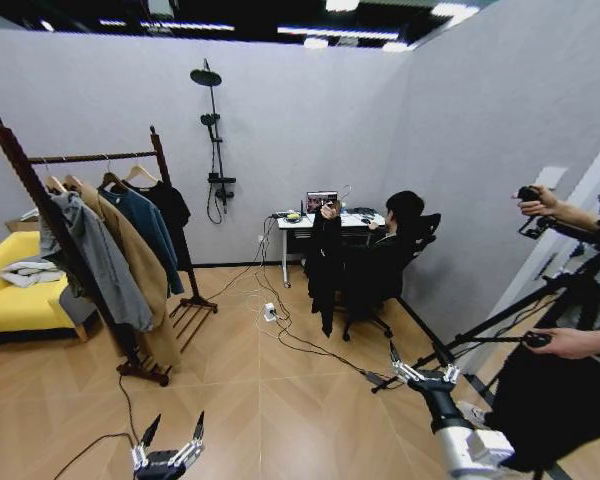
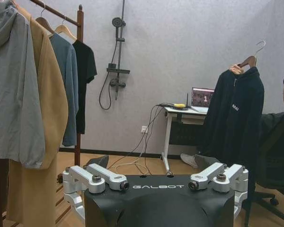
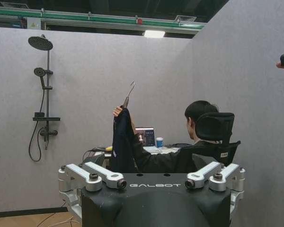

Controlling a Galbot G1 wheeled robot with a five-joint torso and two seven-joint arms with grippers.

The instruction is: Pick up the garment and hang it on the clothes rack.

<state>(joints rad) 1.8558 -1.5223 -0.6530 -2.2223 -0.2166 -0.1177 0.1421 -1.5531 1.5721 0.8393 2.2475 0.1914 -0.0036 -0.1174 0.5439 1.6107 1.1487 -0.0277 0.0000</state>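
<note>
1. Room: grey panelled walls meet a light wood-plank floor (image 1: 280, 400); strip lights hang against a dark ceiling. A black shower fixture (image 1: 213, 140) is mounted on the back wall.
2. Surface: a small white desk (image 1: 305, 222) stands against the back wall, carrying an open laptop (image 1: 321, 201) and small items too small to identify. Cables trail from it across the floor to a white power strip (image 1: 270, 312).
3. The garment (image 1: 325, 265): long and black, on a brown wooden hanger with a metal hook, held up by the hand (image 1: 327, 210) of a person seated in a black office chair (image 1: 415, 250) beside the desk. It hangs free, well apart from the clothes rack (image 1: 90, 240).
4. The clothes rack: dark reddish-brown, at the robot's left, near the yellow sofa (image 1: 15, 290). On its rod hang a grey hooded coat, a tan coat, a teal-blue jacket (image 1: 145, 230) and a black T-shirt.
5. Left end effector (image 1: 167, 440): low in the head view over bare floor, fingers spread, holding nothing.
6. Right end effector (image 1: 420, 368): raised over the floor at the robot's right, near a black tripod (image 1: 540, 310), fingers spread, empty.
</note>
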